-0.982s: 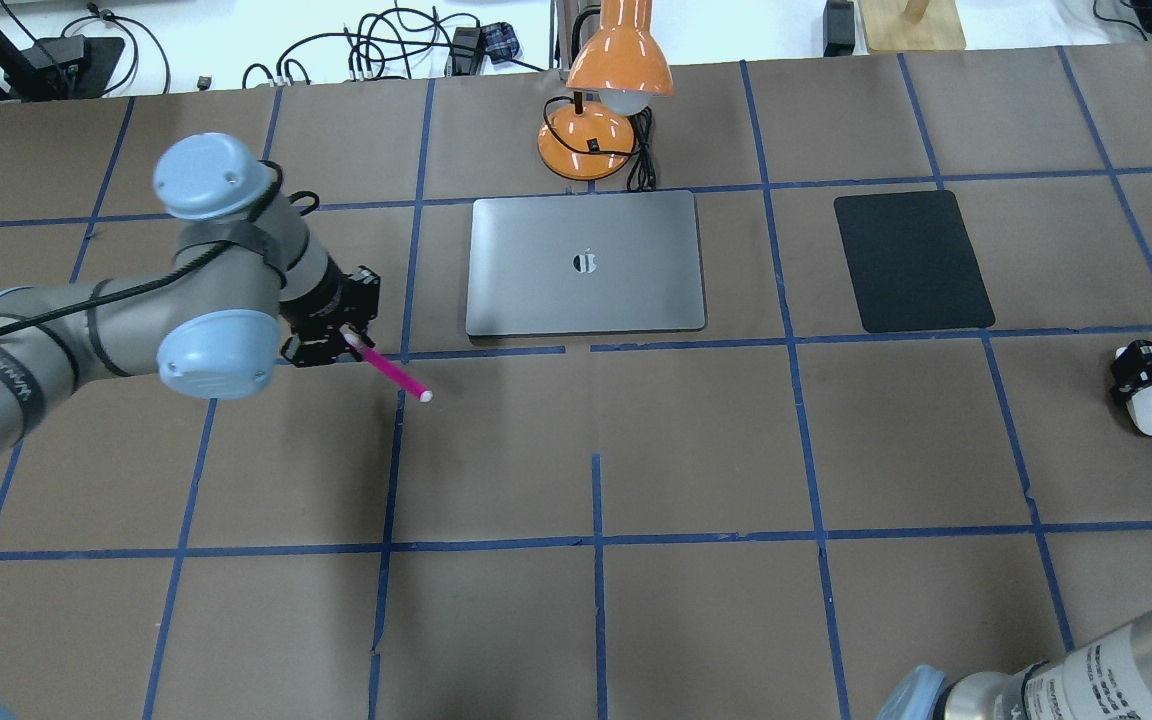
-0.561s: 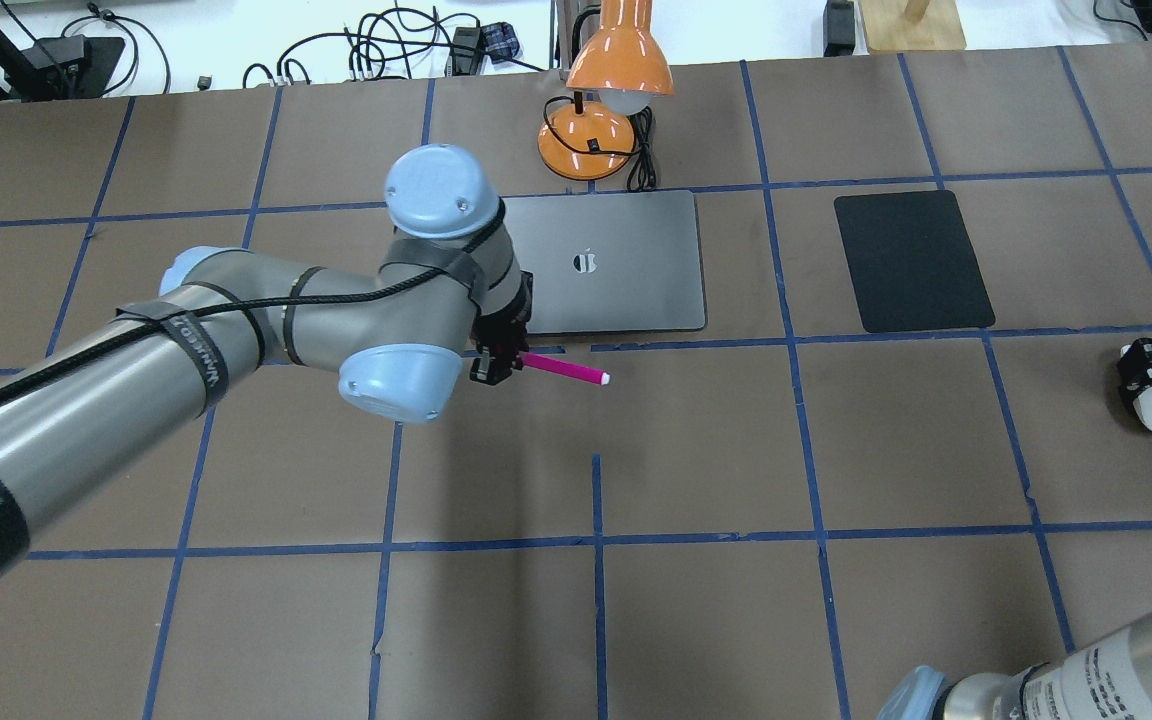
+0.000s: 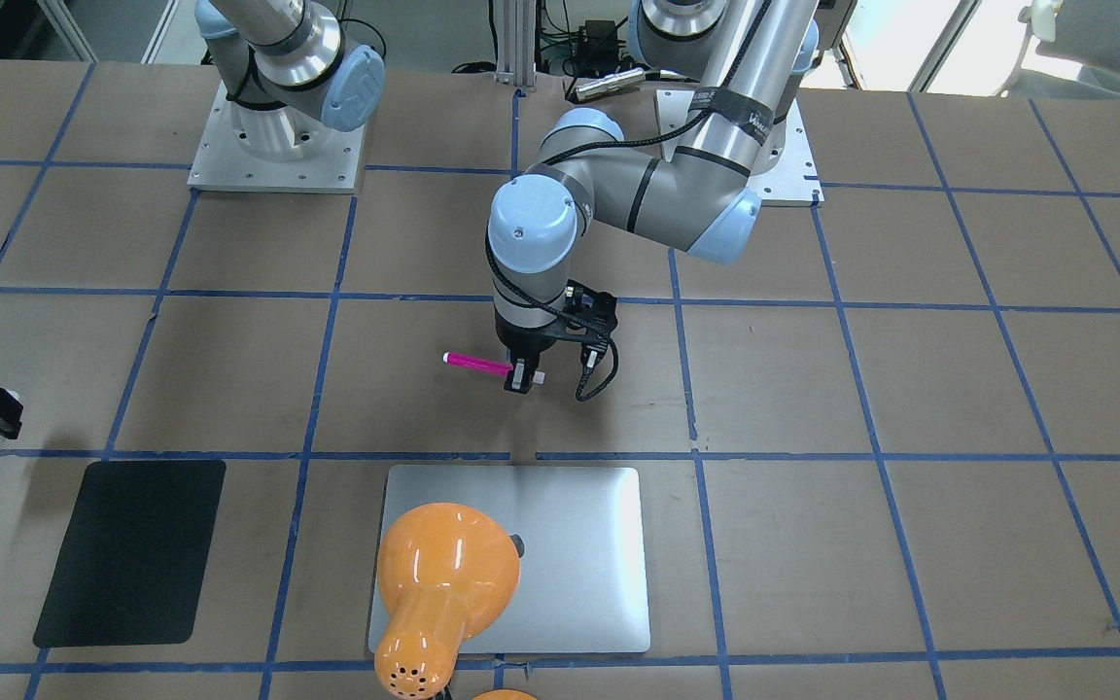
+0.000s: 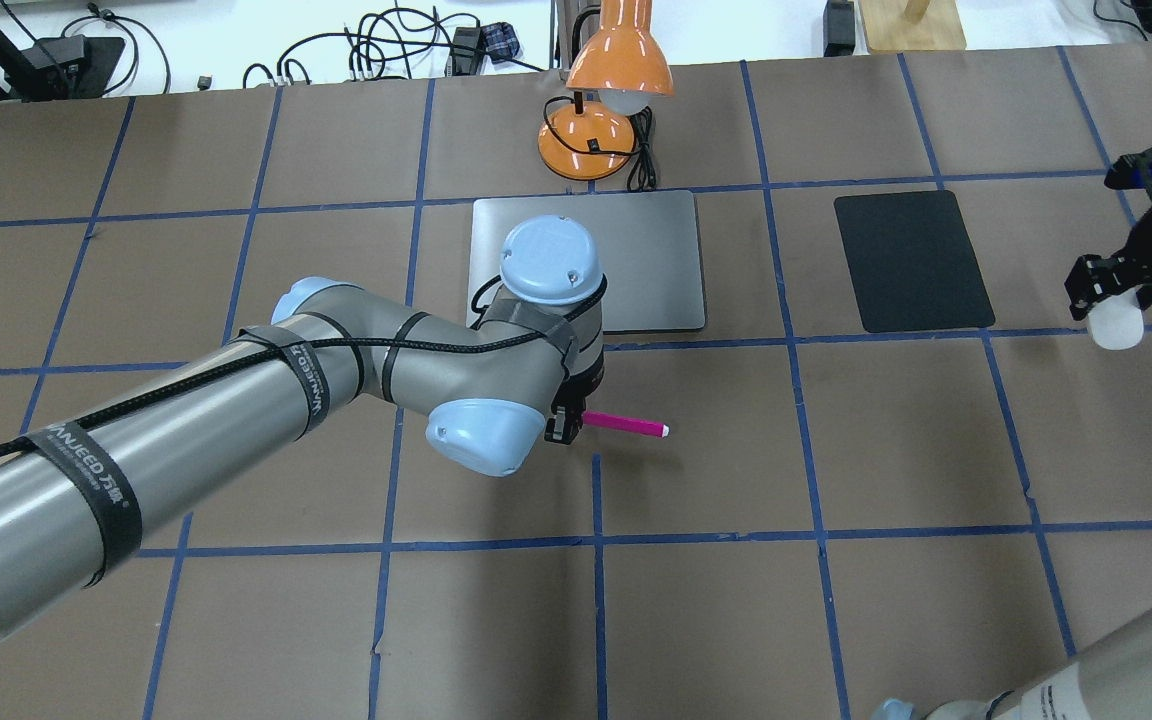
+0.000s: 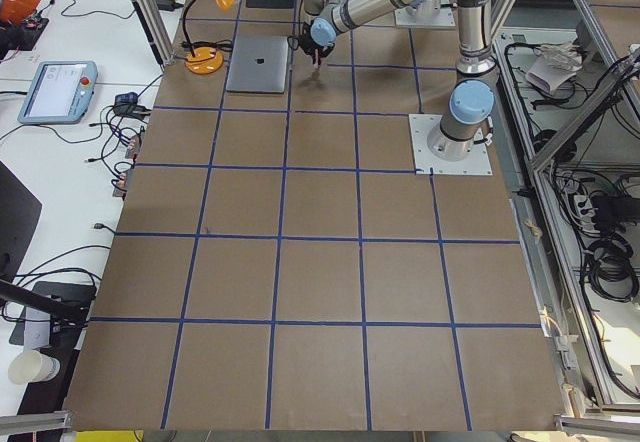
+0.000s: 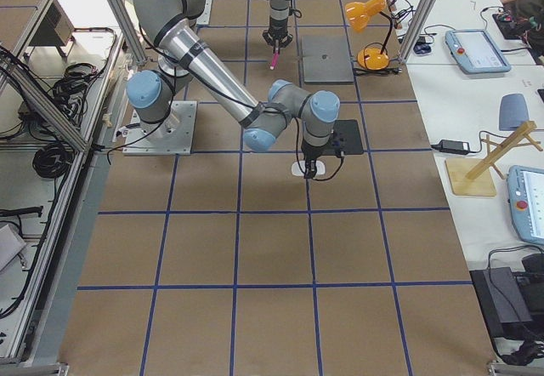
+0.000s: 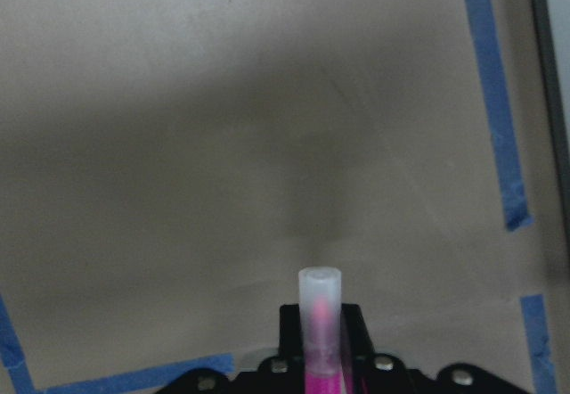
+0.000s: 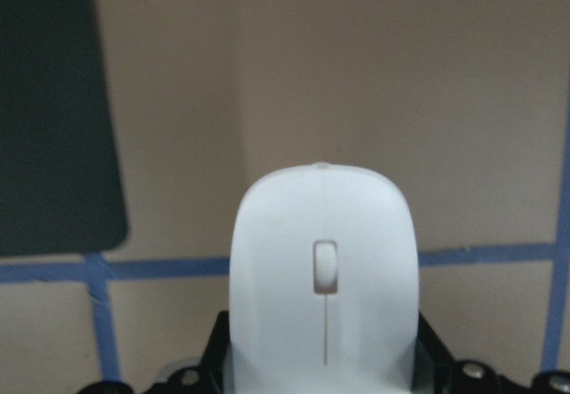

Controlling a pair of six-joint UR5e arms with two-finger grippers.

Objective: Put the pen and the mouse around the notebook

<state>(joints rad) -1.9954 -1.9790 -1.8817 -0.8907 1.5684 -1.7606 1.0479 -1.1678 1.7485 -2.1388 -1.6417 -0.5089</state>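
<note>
Lamp: an orange lamp (image 4: 588, 140) is standing near the far edge of the desk (image 4: 916, 440), its black cord (image 4: 644, 150) trailing beside the base.
Mat: a flat black mat (image 4: 911, 260) is lying well to the lamp's right.
Desk: blue tape lines (image 4: 596, 490) are crossing its brown top.

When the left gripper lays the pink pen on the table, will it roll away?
It may roll: the pen looks round and smooth, the table flat. It seems stiff and light: it juts straight out of the left gripper, held by one end.
</note>
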